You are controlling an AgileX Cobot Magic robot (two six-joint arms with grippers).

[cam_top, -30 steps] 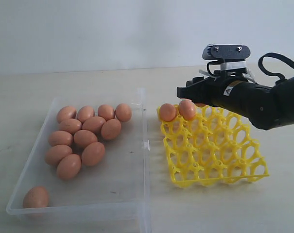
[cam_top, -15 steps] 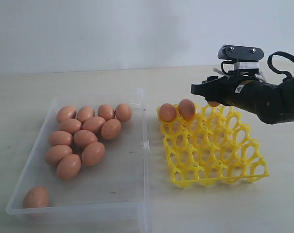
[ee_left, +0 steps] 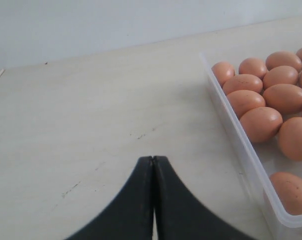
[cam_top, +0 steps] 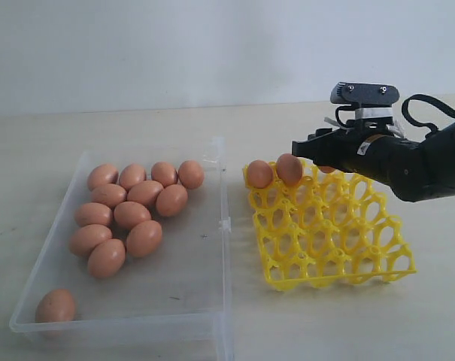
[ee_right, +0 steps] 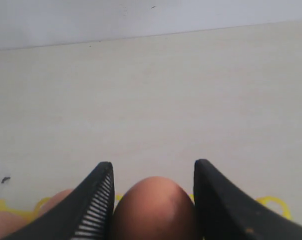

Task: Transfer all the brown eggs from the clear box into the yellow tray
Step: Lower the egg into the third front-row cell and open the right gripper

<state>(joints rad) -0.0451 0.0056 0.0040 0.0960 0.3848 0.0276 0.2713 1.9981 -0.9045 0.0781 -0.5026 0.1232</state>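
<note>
Landmark: the yellow tray lies flat on your pale surface
Clear box: the clear box stands just beside the tray, with one long wall running along the tray's edge
Eggs in the box: you have thirteen brown eggs in there; twelve lie bunched together and the lone egg rests in the box corner farthest from the tray
Eggs in the tray: two seated eggs stand side by side in the tray's back row as the exterior view shows it, starting at the corner cell nearest the box
Right jaws: your right jaws pinch the held egg, a pad against each flank, over the tray's back row and near the second of the seated eggs
Left jaws: your left jaws are pressed together with nothing between them, over bare surface on the side of the box that faces away from the tray
</note>
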